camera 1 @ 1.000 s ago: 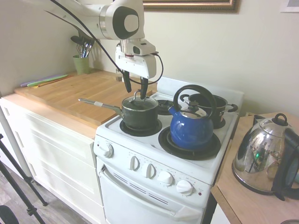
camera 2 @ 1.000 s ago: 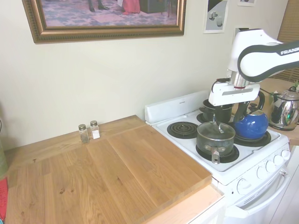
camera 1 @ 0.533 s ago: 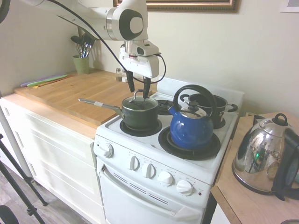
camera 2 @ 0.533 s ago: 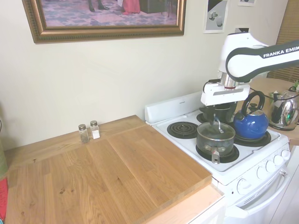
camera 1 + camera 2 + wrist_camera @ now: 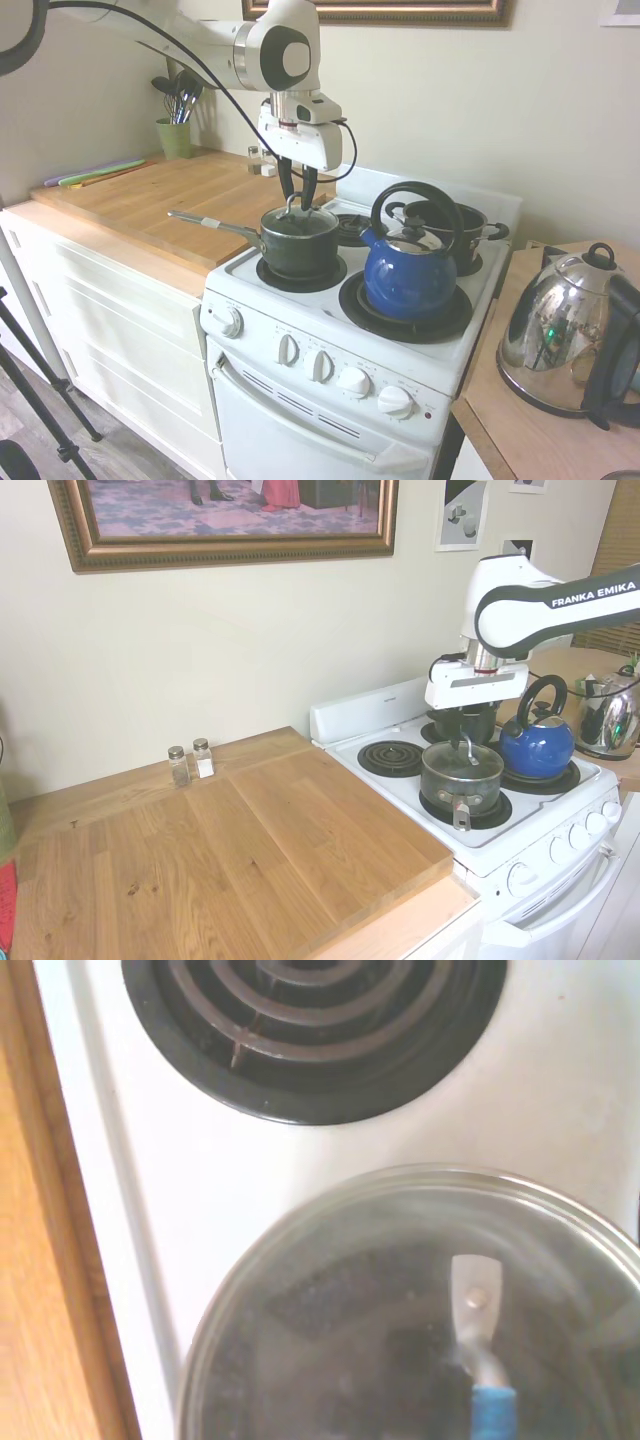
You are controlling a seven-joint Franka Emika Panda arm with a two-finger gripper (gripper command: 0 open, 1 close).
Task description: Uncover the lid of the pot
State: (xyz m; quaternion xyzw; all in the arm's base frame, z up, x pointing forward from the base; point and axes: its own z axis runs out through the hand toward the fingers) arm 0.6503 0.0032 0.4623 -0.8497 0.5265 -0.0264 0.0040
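Closing in on the handle now: over the last second I've seen the gripper [image 5: 297, 184] narrow its jaws from a wide spread to a bit over half open and slide back toward the wall side of the stove [image 5: 330, 318]. From the first exterior view the dark fingers hang just above the lid [image 5: 300, 221], with its arched loop handle [image 5: 293, 205] between the tips, and I can't see any contact yet. The jaws are still clearly apart and pinching nothing. The lid sits flat on the pot [image 5: 297, 249], which rests on the front burner nearest the wooden counter [image 5: 170, 195], its long handle reaching out over the counter edge. In the wrist view I see the glass lid [image 5: 400, 1310] with one foot of its handle, and an empty coil burner [image 5: 315, 1030] beyond it. The blue kettle [image 5: 408, 265] stands just beside the pot, and I reckon it leaves room. To me this reads as lining up for the grab: no drop remains, just a pinch on the loop. Nothing is uncovered yet
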